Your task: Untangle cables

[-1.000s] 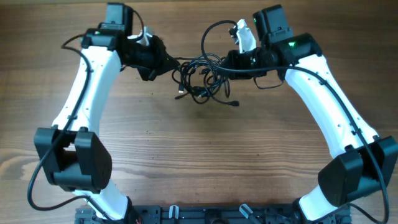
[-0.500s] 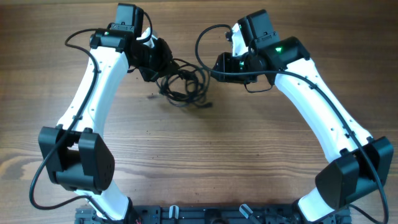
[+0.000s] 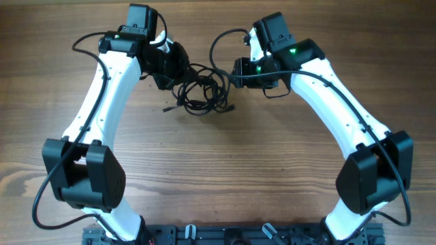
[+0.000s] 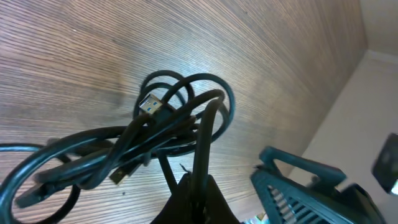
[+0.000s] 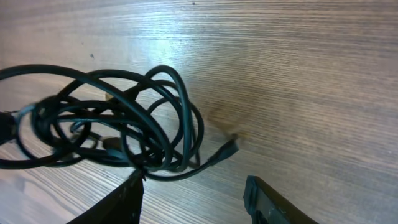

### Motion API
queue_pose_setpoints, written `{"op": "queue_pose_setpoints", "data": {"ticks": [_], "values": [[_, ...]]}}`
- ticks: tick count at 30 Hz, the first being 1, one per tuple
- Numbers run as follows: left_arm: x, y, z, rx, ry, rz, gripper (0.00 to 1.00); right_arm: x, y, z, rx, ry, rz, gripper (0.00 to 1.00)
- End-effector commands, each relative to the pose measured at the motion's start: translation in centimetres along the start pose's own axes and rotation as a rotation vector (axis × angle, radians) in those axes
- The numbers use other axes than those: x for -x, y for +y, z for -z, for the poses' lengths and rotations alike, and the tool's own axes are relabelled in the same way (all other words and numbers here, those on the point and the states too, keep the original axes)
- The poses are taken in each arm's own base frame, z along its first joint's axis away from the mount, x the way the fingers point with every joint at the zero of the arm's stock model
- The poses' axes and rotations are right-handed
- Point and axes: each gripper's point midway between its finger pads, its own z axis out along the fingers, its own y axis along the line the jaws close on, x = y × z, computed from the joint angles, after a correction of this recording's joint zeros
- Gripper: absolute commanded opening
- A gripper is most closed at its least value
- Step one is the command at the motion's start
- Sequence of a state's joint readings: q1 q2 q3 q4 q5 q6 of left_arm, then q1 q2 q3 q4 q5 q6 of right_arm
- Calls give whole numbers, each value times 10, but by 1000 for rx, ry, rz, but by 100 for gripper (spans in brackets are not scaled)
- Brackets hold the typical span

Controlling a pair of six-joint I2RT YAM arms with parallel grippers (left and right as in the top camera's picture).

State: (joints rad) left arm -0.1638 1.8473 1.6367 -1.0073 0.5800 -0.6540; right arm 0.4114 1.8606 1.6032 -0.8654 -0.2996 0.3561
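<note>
**Knot drawn to the left arm's side, right claw empty**

The bundle of thin black cords with small plug ends (image 3: 202, 92) hangs from the left claw above the brown wood-grain tabletop (image 3: 272, 170) at the far end, between the two arms. A second ago it was stretched wider and sat nearer the middle. It is now more compact and closer to the left claw (image 3: 170, 68), and the right claw has come down and opened.

In the left wrist view, the left claw (image 4: 194, 186) is closed tight on one strand that rises out of the knot. A silver flat plug (image 4: 148, 104) sticks up among the loops.

In the right wrist view, the right claw (image 5: 191, 183) is spread wide with nothing between its fingers. The cords (image 5: 118, 134) lie just ahead of it and off to one side, and a loose dark plug tip (image 5: 229, 148) trails out above the wood.

The shift seems to have moved the knot without loosening it, since the loops are still crossed over each other. Separation probably needs the right claw to take a free end, such as that trailing tip, and pull against the left claw's hold.

No tray, bin or other container appears in any view, and the cords hang above bare wood.
</note>
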Motion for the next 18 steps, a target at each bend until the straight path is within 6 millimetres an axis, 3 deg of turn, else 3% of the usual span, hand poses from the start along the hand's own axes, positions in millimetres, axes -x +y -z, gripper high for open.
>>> {"op": "queue_pose_setpoints", "data": {"ticks": [1, 5, 8, 13, 18], "values": [[-16, -25, 11, -126, 72, -84, 4, -3, 3, -10, 70, 31, 114, 54], [-29, -35, 14, -192, 141, -101, 4, 1, -4, -9, 74, 26, 111, 54], [-27, -34, 17, -201, 141, -89, 4, 1, -9, -8, 68, 30, 93, 54], [1, -37, 27, -237, 87, 187, 4, -5, -10, -7, 76, 59, 77, 56], [1, -48, 30, -282, 126, 332, 4, -11, -10, -6, 82, 79, 127, 55]]}}
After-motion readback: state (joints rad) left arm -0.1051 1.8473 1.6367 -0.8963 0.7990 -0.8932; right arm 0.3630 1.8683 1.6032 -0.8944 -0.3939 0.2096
